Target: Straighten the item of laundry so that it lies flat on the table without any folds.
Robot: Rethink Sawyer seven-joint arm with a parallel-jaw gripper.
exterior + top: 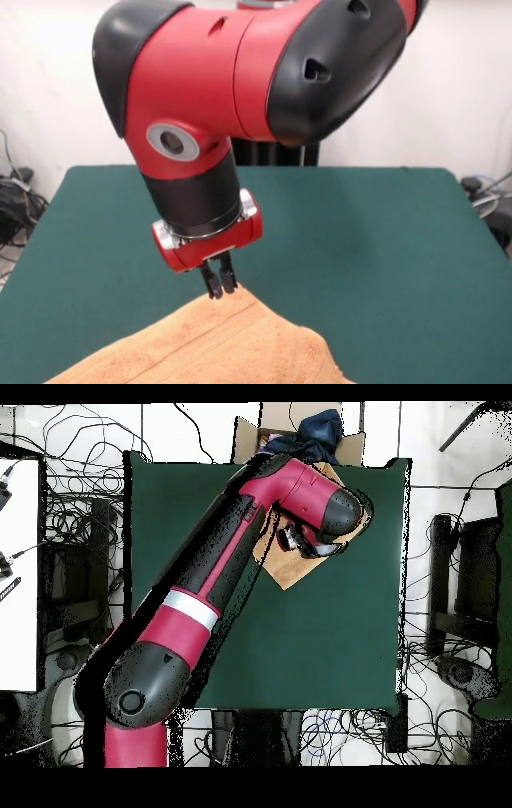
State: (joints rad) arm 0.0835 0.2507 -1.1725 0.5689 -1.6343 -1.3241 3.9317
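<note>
The towel [216,348] lies at the 6 o'clock edge of the green surface [376,240] in the front view, with one corner pointing to 12 o'clock and the cloth spreading away from it in soft ridges toward 7 and 5 o'clock. The hand [218,286] sits right at that corner, its two dark fingers close together and, by the look of it, pinching the towel's corner; the contact itself is small and not fully clear. From overhead, the towel [292,566] shows only as an orange patch near the 12 o'clock edge of the surface [330,654], mostly hidden beneath the red arm [215,574]. The task seems to be in its early or middle part: the cloth lies mostly spread out on the table, but a fold line runs across it, so spreading and smoothing remain. Around the surface lie tangled cables on the floor, and a cardboard box [300,436] with dark cloth [318,429] stands just past the 12 o'clock edge. Nothing else rests on the surface, though the towel's place so near the edge leaves little room to spread that way.
</note>
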